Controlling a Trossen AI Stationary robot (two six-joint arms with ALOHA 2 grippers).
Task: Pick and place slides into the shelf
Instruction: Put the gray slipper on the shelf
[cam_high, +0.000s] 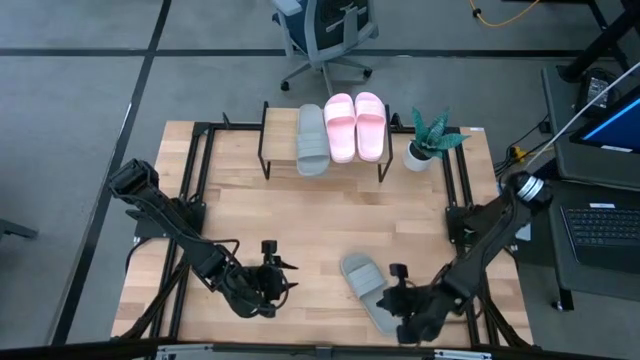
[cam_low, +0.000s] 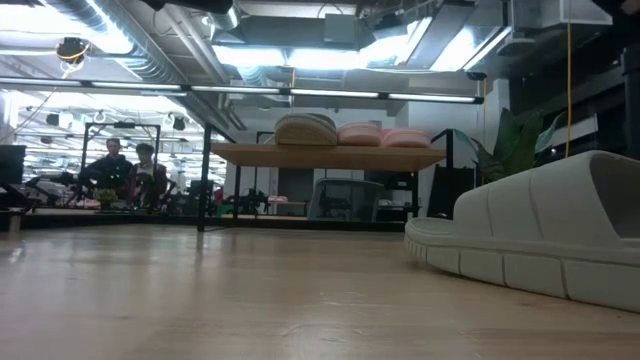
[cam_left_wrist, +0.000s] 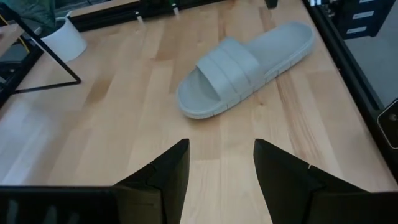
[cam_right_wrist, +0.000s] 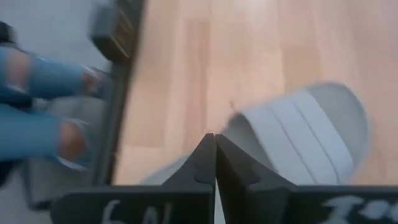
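A grey-green slide (cam_high: 365, 290) lies sole down on the table near its front edge; it also fills the right of the low view (cam_low: 540, 240). Another grey-green slide (cam_high: 312, 140) and two pink slides (cam_high: 354, 127) rest on the top board of the shelf (cam_high: 270, 125) at the back. My left gripper (cam_high: 290, 272) stands open to the left of the lying slide (cam_left_wrist: 245, 68), pointing at it, with bare table between. My right gripper (cam_right_wrist: 216, 155) is shut at that slide's near right side (cam_right_wrist: 298, 137). My right gripper's shut fingertips show over the near edge of the grey-green slide (cam_right_wrist: 236, 134), slanting down from the table's right. The picture is blurred, and I cannot tell whether they touch it.
A potted plant (cam_high: 428, 140) in a white pot stands right of the shelf. Black frame rails (cam_high: 455, 190) run along the table's sides. A person's legs in blue jeans (cam_right_wrist: 37, 106) show past the table's edge. An office chair (cam_high: 325, 40) stands behind the table.
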